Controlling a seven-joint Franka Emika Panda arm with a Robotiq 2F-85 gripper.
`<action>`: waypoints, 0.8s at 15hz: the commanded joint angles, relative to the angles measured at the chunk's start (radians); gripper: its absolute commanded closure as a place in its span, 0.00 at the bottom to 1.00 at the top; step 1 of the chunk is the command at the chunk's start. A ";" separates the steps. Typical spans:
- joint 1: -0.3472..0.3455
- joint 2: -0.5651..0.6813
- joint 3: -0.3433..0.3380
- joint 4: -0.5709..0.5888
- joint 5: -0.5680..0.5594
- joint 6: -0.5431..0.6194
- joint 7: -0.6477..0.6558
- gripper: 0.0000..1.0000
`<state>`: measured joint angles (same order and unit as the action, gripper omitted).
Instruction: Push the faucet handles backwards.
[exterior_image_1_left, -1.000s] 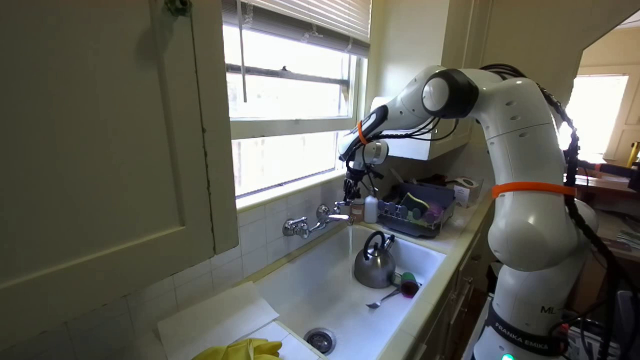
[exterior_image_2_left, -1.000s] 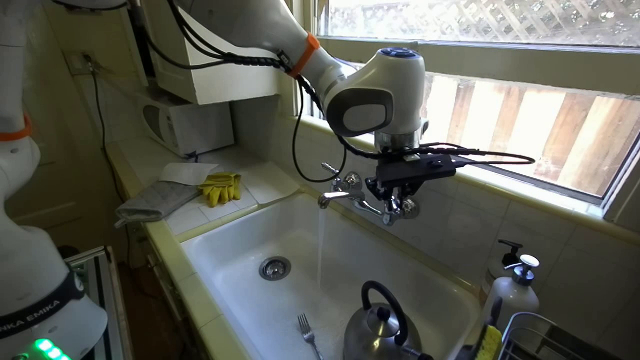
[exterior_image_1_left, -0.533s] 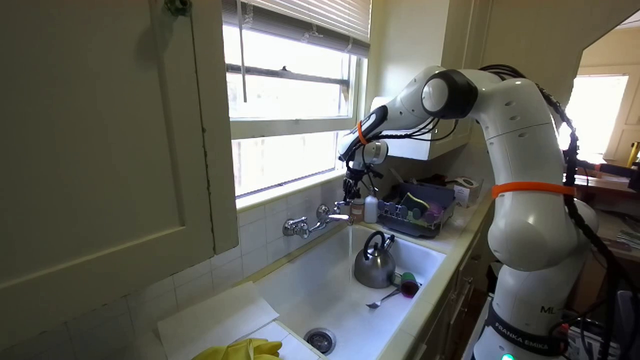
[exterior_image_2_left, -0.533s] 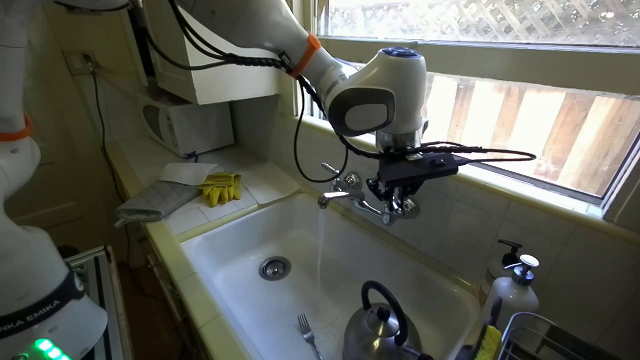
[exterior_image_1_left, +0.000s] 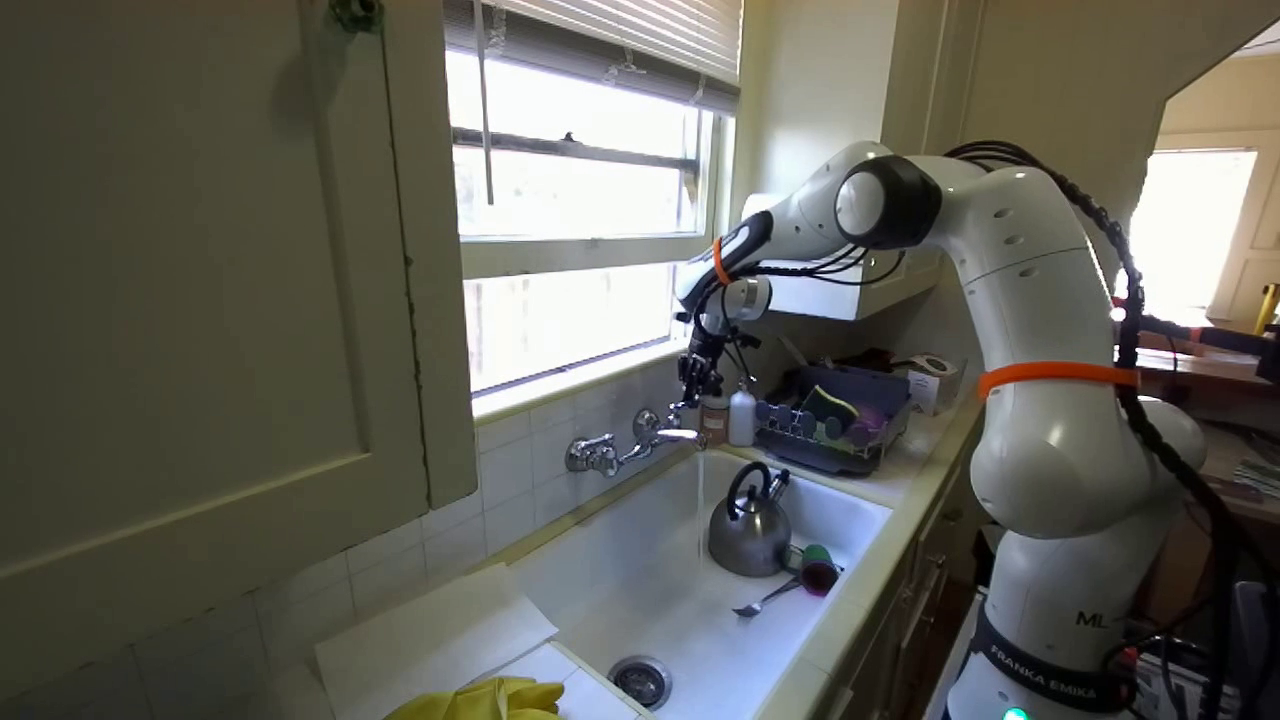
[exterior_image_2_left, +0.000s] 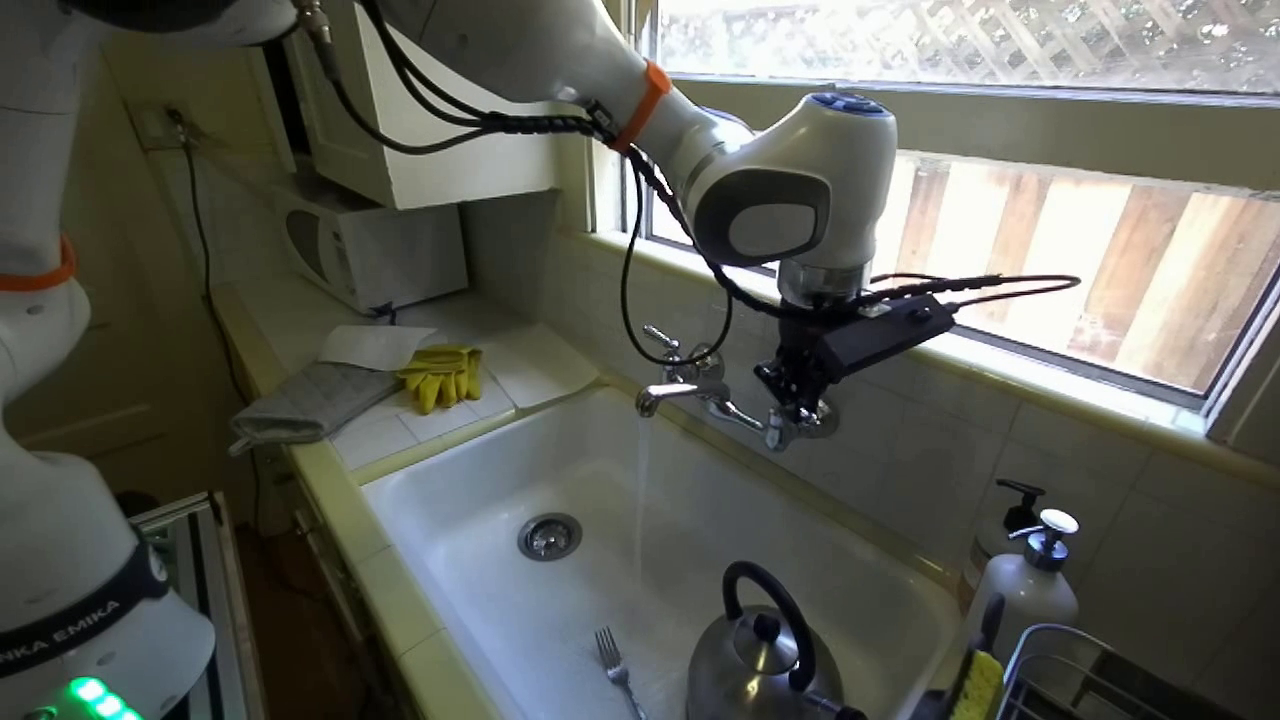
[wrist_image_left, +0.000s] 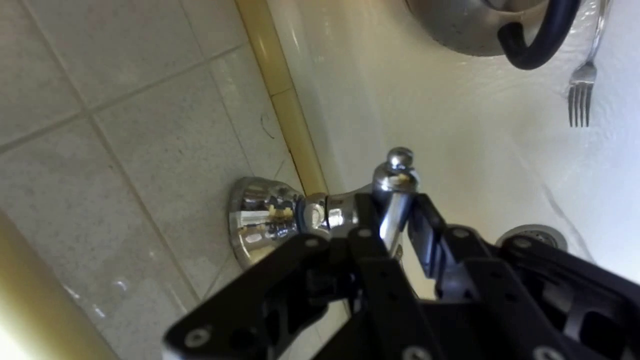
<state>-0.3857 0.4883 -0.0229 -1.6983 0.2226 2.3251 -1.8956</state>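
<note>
A chrome faucet handle (wrist_image_left: 396, 179) stands between my fingertips in the wrist view, its rounded knob end sticking out past them. My gripper (wrist_image_left: 395, 206) is closed around this lever, with a finger against each side. In both exterior views my gripper (exterior_image_1_left: 694, 396) (exterior_image_2_left: 796, 404) is at the handle nearer the kettle and mostly hides it. The other faucet handle (exterior_image_2_left: 661, 338) is free, on the far side of the silver spout (exterior_image_2_left: 680, 394); it also shows in an exterior view (exterior_image_1_left: 594, 453). Water runs from the spout.
A steel kettle (exterior_image_2_left: 765, 655) and a fork (exterior_image_2_left: 615, 665) are in the white sink (exterior_image_2_left: 480, 490). Soap bottles (exterior_image_2_left: 1025, 585) and a dish rack (exterior_image_1_left: 830, 420) stand beside it. The tiled wall and window sill are close behind my gripper. Yellow gloves (exterior_image_2_left: 440, 377) lie on the counter.
My wrist has moved and tilted, shifting right in an exterior view, while the fingertips stay at the same handle. The arm's upper links have lowered slightly. Water still runs.
</note>
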 joint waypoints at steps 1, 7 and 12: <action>-0.008 0.079 -0.009 0.134 -0.071 -0.112 -0.133 0.94; 0.027 0.125 -0.009 0.220 -0.167 -0.138 -0.253 0.94; 0.040 0.137 -0.010 0.233 -0.203 -0.119 -0.313 0.94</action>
<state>-0.3515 0.5829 -0.0223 -1.5223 0.0543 2.1960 -2.1567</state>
